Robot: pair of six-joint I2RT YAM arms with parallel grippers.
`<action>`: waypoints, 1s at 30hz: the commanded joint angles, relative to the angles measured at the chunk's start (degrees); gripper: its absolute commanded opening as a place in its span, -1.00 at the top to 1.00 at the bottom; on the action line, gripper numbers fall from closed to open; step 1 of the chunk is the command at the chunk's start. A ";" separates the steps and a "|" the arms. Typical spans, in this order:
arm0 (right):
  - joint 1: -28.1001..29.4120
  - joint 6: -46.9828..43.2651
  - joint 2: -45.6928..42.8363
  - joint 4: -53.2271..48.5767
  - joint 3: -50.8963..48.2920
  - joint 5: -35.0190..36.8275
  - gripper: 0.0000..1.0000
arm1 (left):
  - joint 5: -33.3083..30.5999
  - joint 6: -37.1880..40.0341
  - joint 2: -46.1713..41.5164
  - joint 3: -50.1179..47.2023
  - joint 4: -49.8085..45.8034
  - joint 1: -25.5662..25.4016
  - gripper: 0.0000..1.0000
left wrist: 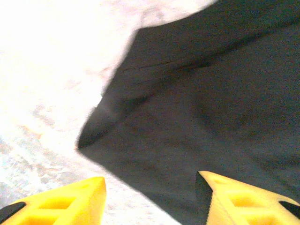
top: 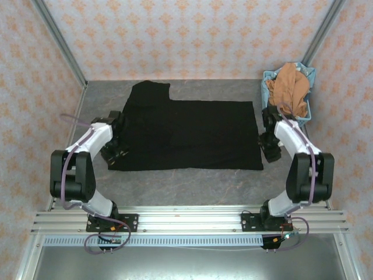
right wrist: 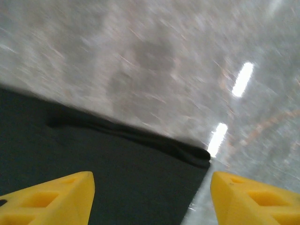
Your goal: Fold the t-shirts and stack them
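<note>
Black t-shirt [top: 192, 134] is spread flat on the table [top: 186, 184], right between the two sets of fingers; left gripper [left wrist: 151, 187] has its fingers apart over the shirt's left edge, nothing pinched; right gripper [right wrist: 152, 187] same deal, spread over the right corner; orange-brown shirt [top: 289, 87] sits bunched in the blue basket [top: 310, 74], just beyond the right fingers.

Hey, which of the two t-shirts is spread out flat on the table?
The black t-shirt, laid out flat in the middle. The orange-brown t-shirt is bunched up in the light blue basket at the far right corner.
</note>
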 commanded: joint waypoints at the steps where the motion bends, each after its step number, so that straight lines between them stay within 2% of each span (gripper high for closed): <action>1: 0.25 -1.76 -2.65 3.02 -6.21 -5.81 -0.31 | 4.31 -1.51 -1.90 -2.43 -0.89 2.72 -0.08; 8: 0.25 -1.70 -2.11 7.70 -11.82 -9.15 -0.30 | 5.03 -2.20 1.01 -6.28 5.34 4.82 -0.10; 12: 0.25 -1.92 0.23 8.13 -12.03 -7.58 -0.19 | 6.92 -2.19 5.88 -5.45 8.12 4.95 -0.06; 15: 0.16 -2.50 1.22 9.39 -11.72 -5.21 0.14 | 6.59 -2.71 7.95 -5.10 10.22 4.92 0.18; 17: 0.16 -2.81 2.12 9.20 -11.13 -3.52 0.34 | 5.15 -2.61 9.05 -4.38 11.00 4.92 0.56; 19: 0.12 -3.28 2.88 8.56 -10.37 -1.74 0.66 | 2.89 -2.40 10.05 -2.92 10.18 4.93 0.90; 20: 0.01 -3.62 3.11 8.08 -9.91 -0.79 0.86 | 1.79 -2.25 10.10 -2.39 9.82 4.93 1.00; 21: -0.01 -3.77 3.02 7.08 -9.17 0.38 1.00 | 0.81 -2.21 9.81 -1.87 9.08 4.95 1.00; 30: 0.05 -3.64 -6.21 -4.13 -6.64 6.76 1.00 | -5.15 -2.55 -0.70 -3.49 2.71 4.91 1.00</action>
